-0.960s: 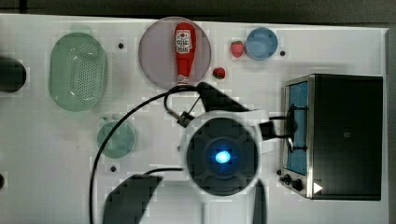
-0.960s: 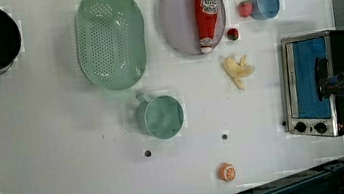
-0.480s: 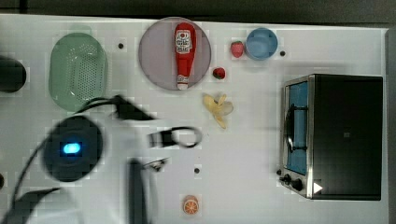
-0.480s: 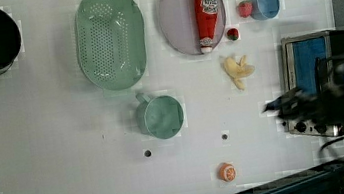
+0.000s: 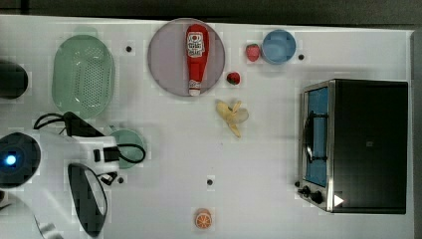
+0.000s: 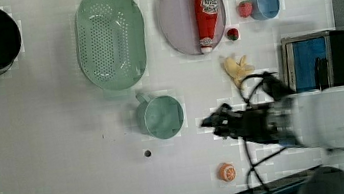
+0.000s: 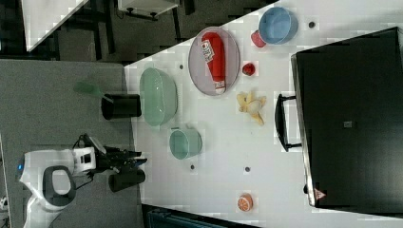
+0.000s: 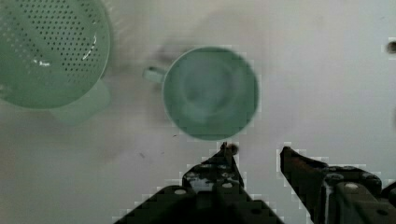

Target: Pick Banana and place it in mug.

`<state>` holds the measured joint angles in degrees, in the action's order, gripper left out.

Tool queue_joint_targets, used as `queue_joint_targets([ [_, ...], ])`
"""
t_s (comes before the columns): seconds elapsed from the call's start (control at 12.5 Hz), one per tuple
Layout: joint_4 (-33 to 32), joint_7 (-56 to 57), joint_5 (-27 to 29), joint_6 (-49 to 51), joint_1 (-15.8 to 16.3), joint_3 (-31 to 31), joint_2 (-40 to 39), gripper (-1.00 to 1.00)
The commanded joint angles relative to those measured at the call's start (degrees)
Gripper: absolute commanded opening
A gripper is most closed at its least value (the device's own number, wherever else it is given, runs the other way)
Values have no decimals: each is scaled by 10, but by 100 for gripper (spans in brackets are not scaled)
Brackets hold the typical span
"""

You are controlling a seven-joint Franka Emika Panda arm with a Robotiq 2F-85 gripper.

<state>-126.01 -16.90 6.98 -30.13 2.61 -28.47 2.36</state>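
Note:
The banana [image 5: 231,115], pale yellow with splayed peel flaps, lies on the white table [image 5: 164,199] beside the oven; it also shows in the left view [image 6: 236,66] and the right view [image 7: 251,105]. The teal-green mug [image 8: 210,93] stands upright and empty, and the wrist view puts it just beyond my fingertips. My gripper [image 8: 257,154] is open with nothing between its fingers. In the left view the gripper [image 6: 209,121] hangs a little to the left view's right of the mug [image 6: 162,117]. In the top view my arm covers part of the mug [image 5: 130,144].
A green perforated colander [image 5: 82,74] sits close to the mug. A grey plate [image 5: 164,69] holds a ketchup bottle [image 5: 195,57]. A blue cup [image 5: 278,46], a strawberry [image 5: 253,52], a toaster oven [image 5: 358,144] and an orange slice [image 5: 202,219] stand around.
In the top view my arm has swung from over the banana to the top view's left, over the mug. In the left view it has come in from the right edge toward the mug.

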Motion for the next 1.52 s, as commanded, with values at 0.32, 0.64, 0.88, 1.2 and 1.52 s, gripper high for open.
queue_joint_targets([
  [0.32,-16,-130,-9,-123,-9,-8,-106,-26],
  [0.64,-51,-138,-70,-208,-10,3,-148,-26],
  [0.88,-66,-141,-74,-235,-10,8,-170,2],
  [1.2,-71,-141,-74,-266,-10,8,-175,91],
  [1.52,-67,-141,-74,-256,-15,17,-124,100],
])
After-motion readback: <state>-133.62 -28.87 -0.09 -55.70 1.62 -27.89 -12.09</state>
